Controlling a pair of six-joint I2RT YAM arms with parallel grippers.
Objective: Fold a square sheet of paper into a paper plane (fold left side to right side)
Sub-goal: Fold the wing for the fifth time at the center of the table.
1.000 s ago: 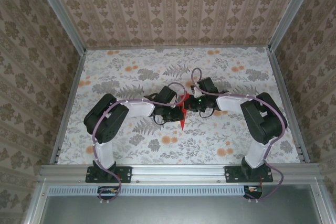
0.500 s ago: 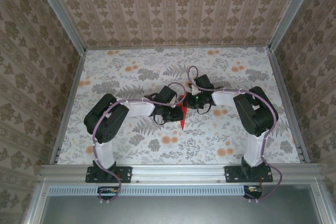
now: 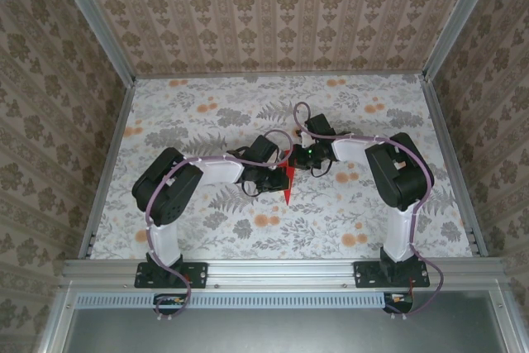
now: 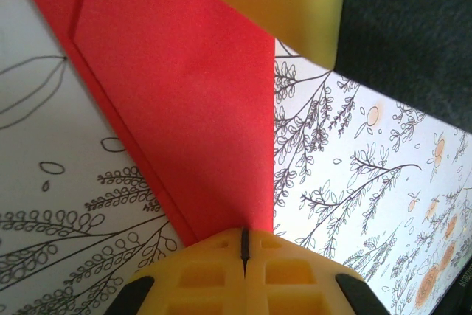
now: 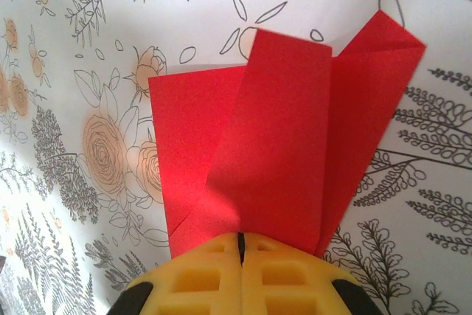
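Right arm has drawn leftward since the earlier frame, its elbow now closer in and its pincer [image 3: 299, 157] nearer the centre; the left arm has kept its place.

Top view: both arms meet at mid-worktop over a floral cloth [image 3: 207, 121]. The paper [image 3: 287, 181] lies between them as a narrow red sliver, its point toward the arm bases. The left pincer [image 3: 275, 178] sits just beside it on the left, the right pincer at its far end.

Left wrist view: the paper [image 4: 184, 108] is matt and bright red, lying flat as a sharp-edged wedge with one straight crease line parallel to its left edge. The left pincer [image 4: 243, 245] has its ribbed yellow fingertips pressed together, the paper's narrow end running in under them. Whether the sheet is nipped between them cannot be told. A smooth yellow pad [image 4: 280, 5] overlaps the paper at the top of the frame.

Right wrist view: the paper [image 5: 287, 145] shows three overlapping layers, the middle flap lifted and widening toward the right pincer [image 5: 240, 245], which is pressed together and pressing on that flap.
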